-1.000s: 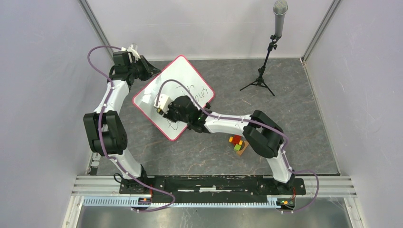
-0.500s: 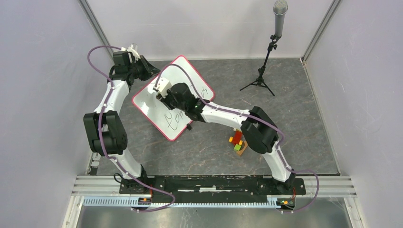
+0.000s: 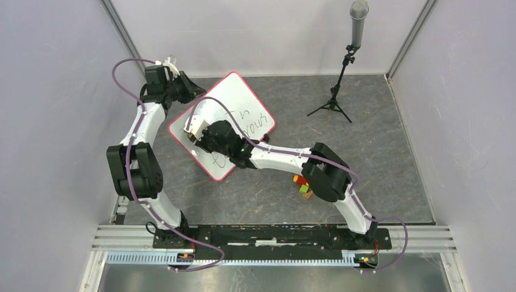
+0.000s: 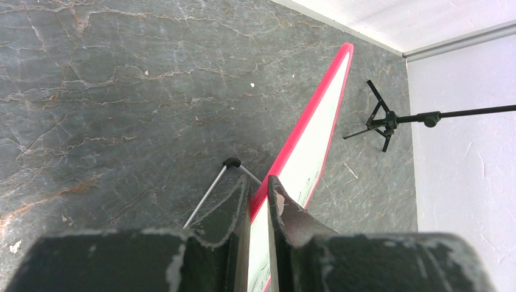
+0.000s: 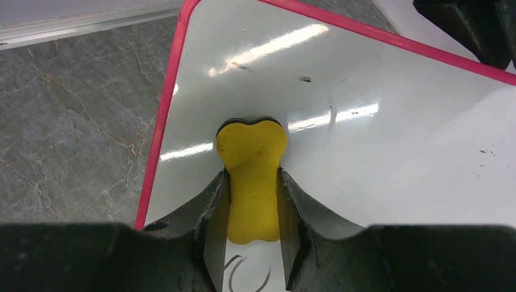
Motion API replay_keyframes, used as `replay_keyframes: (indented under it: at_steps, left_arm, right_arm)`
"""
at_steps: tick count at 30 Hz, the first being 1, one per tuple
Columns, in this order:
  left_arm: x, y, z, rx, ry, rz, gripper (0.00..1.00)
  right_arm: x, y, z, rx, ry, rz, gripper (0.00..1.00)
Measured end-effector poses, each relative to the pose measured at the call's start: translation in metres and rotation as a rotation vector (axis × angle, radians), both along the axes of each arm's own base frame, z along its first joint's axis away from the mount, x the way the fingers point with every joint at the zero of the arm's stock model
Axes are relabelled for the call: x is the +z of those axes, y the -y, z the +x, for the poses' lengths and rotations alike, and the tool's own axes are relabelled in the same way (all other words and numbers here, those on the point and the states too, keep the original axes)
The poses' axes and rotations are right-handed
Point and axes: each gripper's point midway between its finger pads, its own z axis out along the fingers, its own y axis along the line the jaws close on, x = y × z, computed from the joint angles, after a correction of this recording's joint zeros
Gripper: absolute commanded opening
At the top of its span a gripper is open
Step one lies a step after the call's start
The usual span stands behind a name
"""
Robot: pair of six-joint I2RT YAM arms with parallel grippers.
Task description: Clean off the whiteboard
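**Whiteboard.** The whiteboard (image 3: 234, 97) sits at the far left of the table (image 3: 377, 158), turned so that its corners point near, far, left and right. The red rim shows all round, except where the arms cover it. Black marker writing (image 3: 248, 118) runs across the right half. More strokes lie toward the near corner, partly hidden under the right arm.

**Left gripper.** The left gripper (image 4: 259, 193) is at the board's far-left edge. In the left wrist view the board appears edge-on, with the red rim running between the two fingers. The fingers are closed on the rim, one on each face. A thin wire leg with a black tip (image 4: 231, 162) shows just left of the rim, its tip at the table surface.

**Right gripper.** The right gripper (image 5: 252, 182) is over the left part of the board. Its fingers clamp a yellow, bone-shaped eraser (image 5: 251, 152) at its narrow waist. The eraser lies against the white surface, near the left rim. The surface beyond it is clean apart from a few small specks. Marker strokes (image 5: 246, 277) show between the fingers behind it.

**Other items.** A microphone stand (image 3: 341, 85) stands at the far right. Coloured blocks (image 3: 302, 182) lie near the right arm's elbow.
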Motion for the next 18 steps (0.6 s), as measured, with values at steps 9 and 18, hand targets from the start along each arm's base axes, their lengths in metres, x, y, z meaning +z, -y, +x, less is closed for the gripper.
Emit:
replay_keyframes:
  at_steps: [9, 18]
  left_arm:
    - [0.001, 0.002, -0.001, -0.004, 0.001, 0.000, 0.19]
    - [0.001, 0.003, -0.001, -0.005, 0.001, 0.001, 0.18]
  right_arm:
    - [-0.008, 0.039, 0.022, -0.166, -0.076, 0.054, 0.38]
    - [-0.001, 0.058, 0.051, -0.221, -0.091, 0.048, 0.38]
